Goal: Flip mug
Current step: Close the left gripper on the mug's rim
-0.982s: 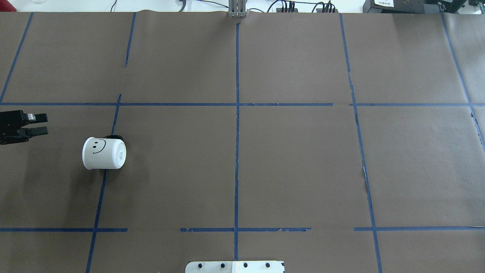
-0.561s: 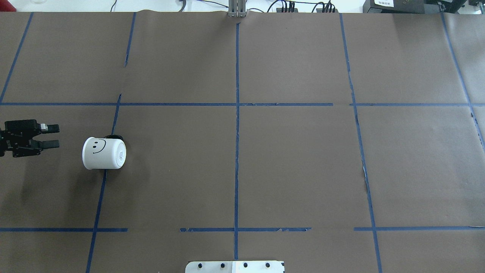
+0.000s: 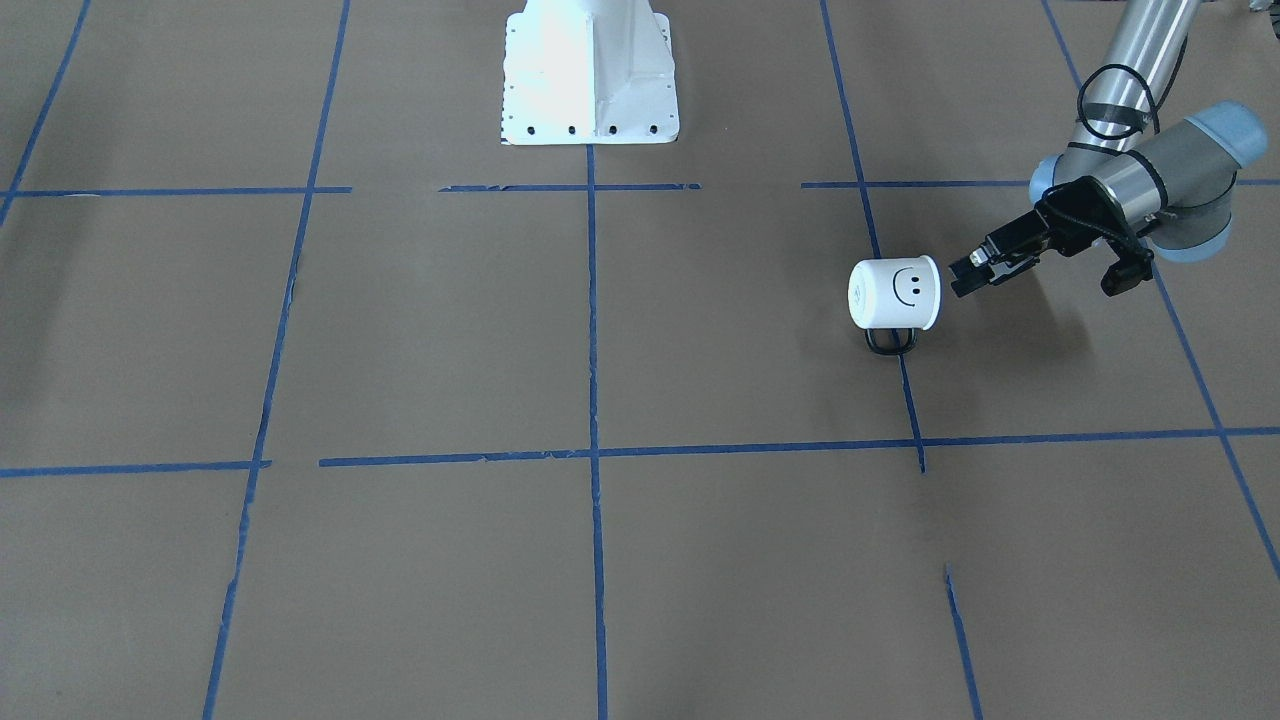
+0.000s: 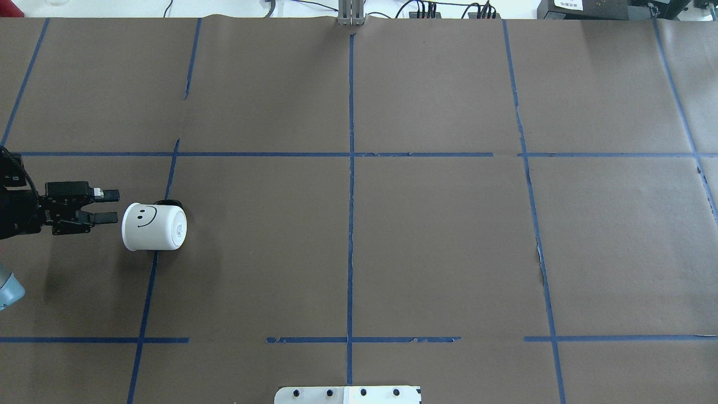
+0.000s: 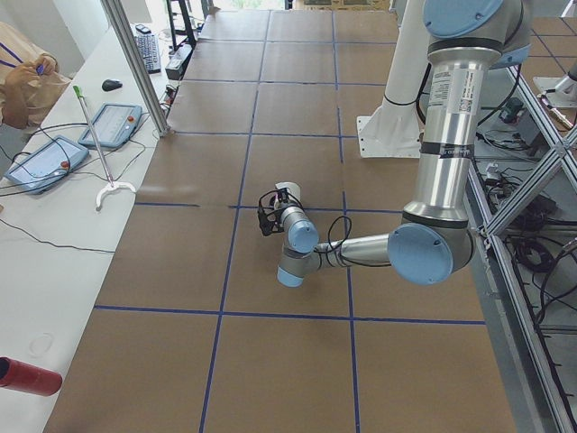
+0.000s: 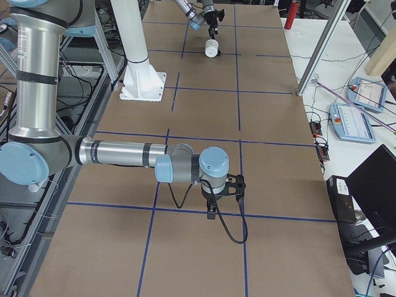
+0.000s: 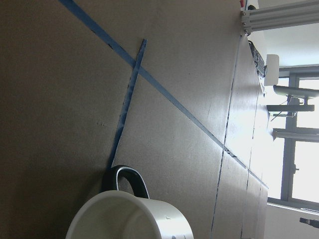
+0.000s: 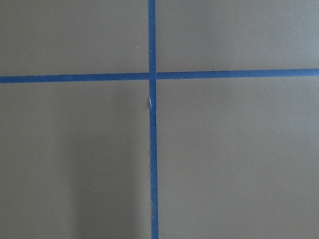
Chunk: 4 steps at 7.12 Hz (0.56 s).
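— Does the left wrist camera give you the whole mug [image 7: 130,219]?
— No. You get only its rim and handle; the picture's 6 o'clock edge cuts off the rest.
— And the right gripper [image 6: 211,215]?
— You see it from the right-end camera only, close enough to see its jaws wide open.

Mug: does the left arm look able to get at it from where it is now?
Probably yes. The left gripper is open and just short of the mug, which lies on its side with its open mouth toward the fingers. Only bare table shows between them, and nothing else stands nearby.
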Each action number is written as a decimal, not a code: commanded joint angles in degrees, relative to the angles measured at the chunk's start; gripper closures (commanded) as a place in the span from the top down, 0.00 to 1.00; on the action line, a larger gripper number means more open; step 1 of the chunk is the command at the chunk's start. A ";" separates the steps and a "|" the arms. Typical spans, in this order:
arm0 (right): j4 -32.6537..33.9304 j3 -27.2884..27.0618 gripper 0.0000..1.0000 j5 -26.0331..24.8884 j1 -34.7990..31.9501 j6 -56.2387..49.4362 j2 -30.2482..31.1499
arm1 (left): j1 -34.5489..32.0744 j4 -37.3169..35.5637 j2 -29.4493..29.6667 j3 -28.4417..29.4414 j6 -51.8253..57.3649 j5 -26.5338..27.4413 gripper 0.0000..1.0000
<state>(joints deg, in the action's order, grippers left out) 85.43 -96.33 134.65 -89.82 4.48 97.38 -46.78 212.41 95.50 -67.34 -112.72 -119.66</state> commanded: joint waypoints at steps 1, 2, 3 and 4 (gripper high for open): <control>0.00 0.00 1.00 0.00 0.00 0.00 0.00 | 1.25 0.02 0.56 0.11 0.05 0.04 0.87; 0.00 0.00 1.00 0.00 0.00 0.00 0.00 | 1.95 0.11 0.74 0.11 0.05 1.17 0.87; 0.00 0.00 1.00 0.00 0.00 0.08 0.00 | 2.91 0.20 1.87 0.98 0.05 2.14 0.87; 0.00 0.00 1.00 0.00 0.00 0.00 0.00 | 3.10 0.20 2.32 1.33 0.05 2.15 0.87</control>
<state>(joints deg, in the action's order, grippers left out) 85.43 -96.33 134.65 -89.83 4.52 97.38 -44.23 212.57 97.12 -66.54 -112.68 -117.94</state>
